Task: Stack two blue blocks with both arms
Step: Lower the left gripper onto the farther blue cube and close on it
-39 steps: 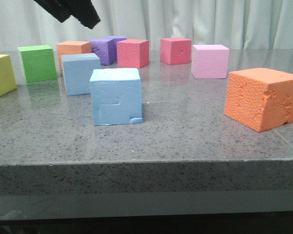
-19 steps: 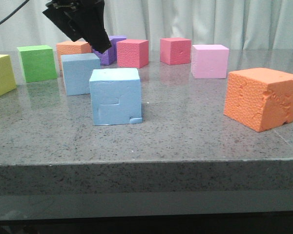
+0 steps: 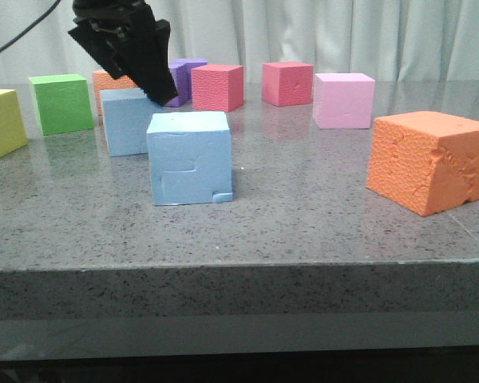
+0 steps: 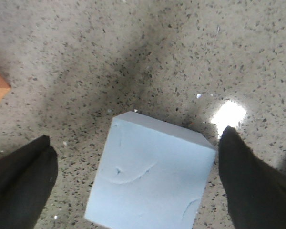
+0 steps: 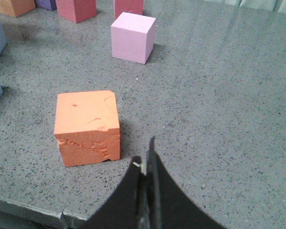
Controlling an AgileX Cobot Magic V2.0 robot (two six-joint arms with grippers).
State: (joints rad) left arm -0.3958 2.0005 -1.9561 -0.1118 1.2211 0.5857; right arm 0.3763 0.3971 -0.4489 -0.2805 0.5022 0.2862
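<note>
Two sky-blue blocks stand apart on the grey table. The one with a stepped groove [image 3: 190, 158] is nearer the front. The other blue block [image 3: 128, 121] is behind it to the left and shows faint cracks in the left wrist view [image 4: 150, 179]. My left gripper [image 3: 148, 80] hangs just above this rear block. It is open [image 4: 136, 136], with one finger [image 4: 21, 181] on each side of the block and not touching it. My right gripper [image 5: 145, 160] is shut and empty, well above the table near the big orange cube [image 5: 87, 126]. It is out of the front view.
Yellow [image 3: 0, 124], green [image 3: 61, 102], orange [image 3: 112, 78], purple [image 3: 180, 76], red [image 3: 217, 86], rose [image 3: 287, 82] and pink [image 3: 343, 100] cubes line the back. A large orange cube [image 3: 429, 159] stands at the right. The table's front edge [image 3: 239, 263] is close.
My left gripper has come down from the top of the front view to just above the rear blue block. The blocks have not moved.
</note>
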